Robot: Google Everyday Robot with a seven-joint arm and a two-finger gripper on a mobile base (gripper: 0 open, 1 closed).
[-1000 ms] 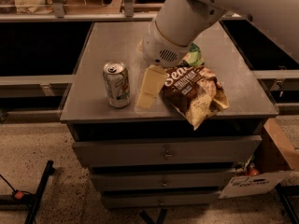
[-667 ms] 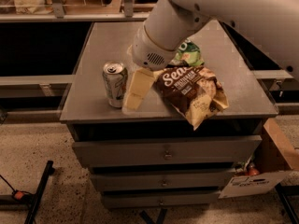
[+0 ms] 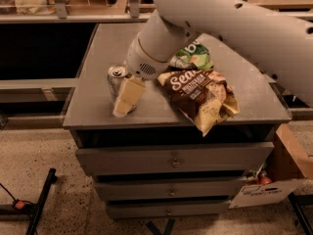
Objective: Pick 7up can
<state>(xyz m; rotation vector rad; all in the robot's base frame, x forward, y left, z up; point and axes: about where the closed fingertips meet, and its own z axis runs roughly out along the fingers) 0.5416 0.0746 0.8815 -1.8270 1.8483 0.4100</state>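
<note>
The 7up can [image 3: 114, 80] stands upright near the front left of the grey cabinet top [image 3: 98, 43], its silver top with pull tab showing. My gripper [image 3: 125, 100] comes down from the white arm [image 3: 161, 38] and sits right at the can's right and front side, covering the can's lower right part. The can stands on the surface. I cannot see how the gripper meets the can behind its cream-coloured end.
A brown-and-yellow snack bag [image 3: 200, 94] lies right of the gripper, hanging over the front edge. A green chip bag [image 3: 194, 58] lies behind it, partly under the arm. Drawers [image 3: 173, 158] are below. A cardboard box [image 3: 288, 165] stands at the right on the floor.
The arm has swung left and the gripper has moved from beside the can to right against it, now overlapping its lower right side. The can and bags have not moved.
</note>
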